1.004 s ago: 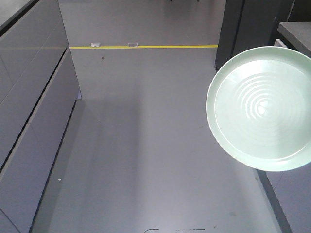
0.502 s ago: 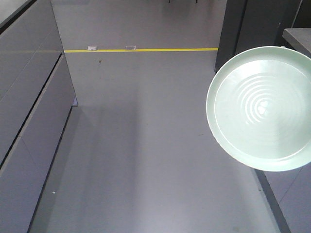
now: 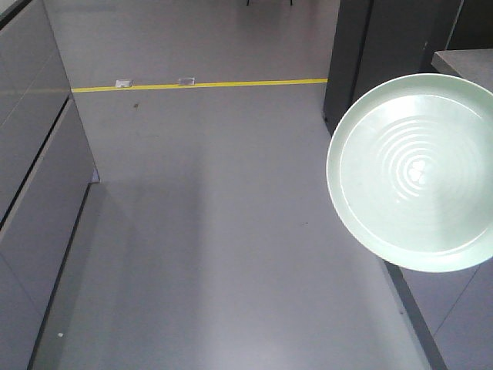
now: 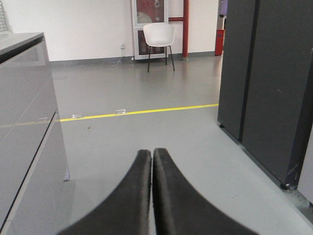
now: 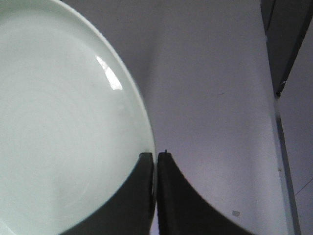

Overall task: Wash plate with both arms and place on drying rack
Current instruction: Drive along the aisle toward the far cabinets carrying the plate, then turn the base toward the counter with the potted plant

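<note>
Plate: the plate (image 3: 416, 173) was round and pale mint-green, with a low upright rim and faint rings on its face. It rested on no surface and was held in the air above the floor (image 3: 216, 231). Its face was turned up toward the front camera, and the frame cut off its right edge.
Right jaws: the two black jaws stood narrow, almost together, and were closed on the rim of the plate. In the right wrist view the rim ran down into the thin gap between them. The left one of the pair lay over the face of the plate.
Left jaws: the two black jaws were pressed together along their inner sides and held nothing. They pointed forward over the floor, along the aisle.
Floor: it was grey and smooth, and a yellow line (image 3: 231, 82) crossed it from side to side.
Grey cabinet: the grey cabinet (image 3: 31, 177) stood along the left edge of the floor, with flat fronts.
Dark cabinet: the dark cabinet (image 4: 274, 73) was tall and stood on the right edge of the floor, where the yellow line ended.
Surface: a grey corner of the surface (image 3: 462, 60) showed just behind the top edge of the plate.
Chair: the white chair (image 4: 159, 35) stood by the far wall, beyond the yellow line, near a red post (image 4: 186, 24).
</note>
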Robot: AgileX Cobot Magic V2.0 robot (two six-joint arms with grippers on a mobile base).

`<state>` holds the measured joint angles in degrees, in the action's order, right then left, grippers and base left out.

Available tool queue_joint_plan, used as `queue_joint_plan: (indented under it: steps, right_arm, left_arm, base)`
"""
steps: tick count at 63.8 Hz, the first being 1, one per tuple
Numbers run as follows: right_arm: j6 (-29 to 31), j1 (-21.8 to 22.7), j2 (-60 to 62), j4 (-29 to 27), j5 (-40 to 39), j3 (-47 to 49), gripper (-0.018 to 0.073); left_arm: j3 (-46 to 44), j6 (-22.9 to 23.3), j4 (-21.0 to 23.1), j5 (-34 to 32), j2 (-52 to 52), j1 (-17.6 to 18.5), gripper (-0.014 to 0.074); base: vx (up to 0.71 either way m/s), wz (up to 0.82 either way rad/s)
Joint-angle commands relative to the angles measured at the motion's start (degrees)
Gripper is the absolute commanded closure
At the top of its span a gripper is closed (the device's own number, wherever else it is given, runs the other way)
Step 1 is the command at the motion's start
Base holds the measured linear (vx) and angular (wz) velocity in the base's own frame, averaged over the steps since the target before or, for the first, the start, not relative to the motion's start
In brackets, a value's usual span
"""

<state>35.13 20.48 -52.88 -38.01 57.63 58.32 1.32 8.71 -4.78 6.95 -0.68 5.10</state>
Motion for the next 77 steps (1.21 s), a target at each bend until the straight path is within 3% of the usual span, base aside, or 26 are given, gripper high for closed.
queue_joint_plan:
  steps: [1, 77]
  right_arm:
    - [0.3, 0.4, 0.6, -2.3, -2.7, 1.5, 0.0563]
    - [0.3, 0.4, 0.6, -2.3, -2.7, 1.5, 0.0563]
  left_arm:
    - [1.3, 0.1, 0.4, -3.8, -0.9, 0.0, 0.0603]
    - [1.3, 0.1, 0.4, -3.8, -0.9, 0.0, 0.0603]
  base:
    - [0.16, -0.16]
    - [0.11, -0.24]
